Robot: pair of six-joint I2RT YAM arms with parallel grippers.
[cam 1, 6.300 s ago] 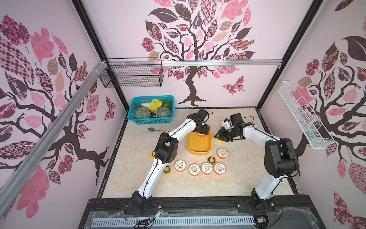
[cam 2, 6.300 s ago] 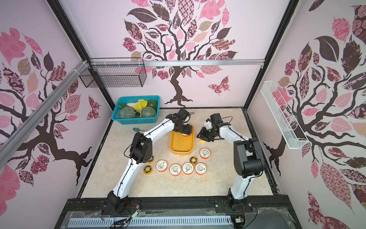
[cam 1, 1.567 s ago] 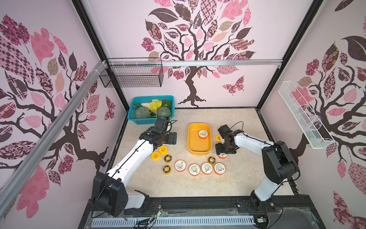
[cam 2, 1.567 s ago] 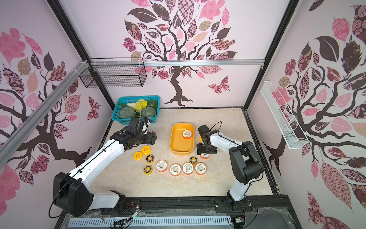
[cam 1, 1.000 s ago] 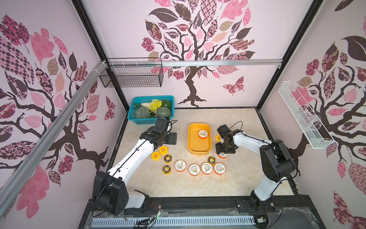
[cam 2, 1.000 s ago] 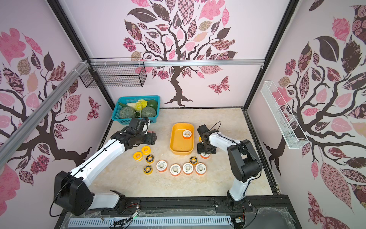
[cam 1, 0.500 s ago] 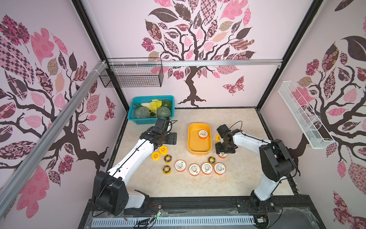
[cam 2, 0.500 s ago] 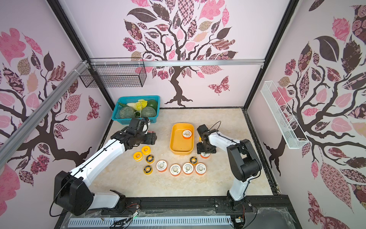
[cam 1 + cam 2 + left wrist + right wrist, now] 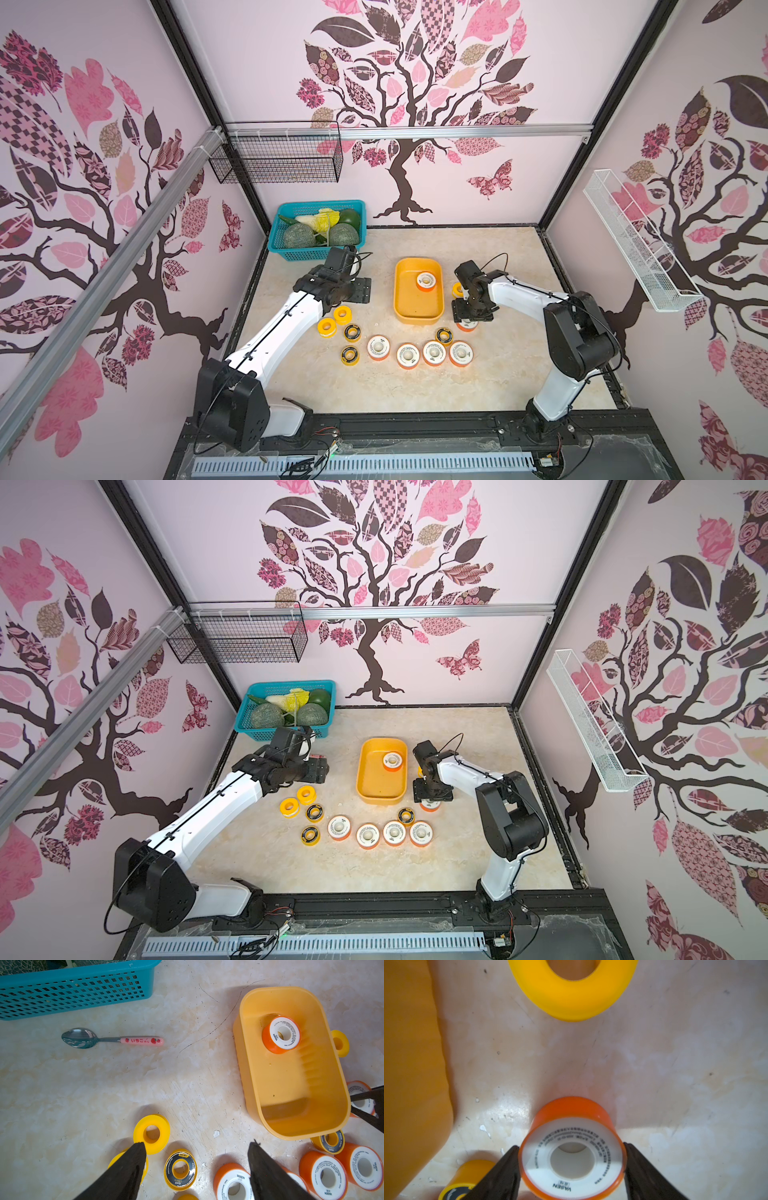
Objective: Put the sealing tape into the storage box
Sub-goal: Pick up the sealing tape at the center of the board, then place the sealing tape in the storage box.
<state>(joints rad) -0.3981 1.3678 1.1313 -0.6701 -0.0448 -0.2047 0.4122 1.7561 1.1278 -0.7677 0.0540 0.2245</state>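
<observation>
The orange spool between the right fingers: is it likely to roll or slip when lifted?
The orange spool lies flat, hole upward, so it probably will not roll unless tipped on edge. Its smooth round wall meets the fingers at narrow spots, so it may slip or turn.

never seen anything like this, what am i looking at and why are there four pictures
Two white robot arms work at one table. Both top views look down from one overhead camera pair; the two close-ups come from cameras on each wrist. On the table: a yellow storage box with one tape spool inside, more spools loose, a teal basket of vegetables, a spoon. The left tool is open and empty. The right tool appears to pinch an orange-rimmed spool standing on the table beside the box.
</observation>
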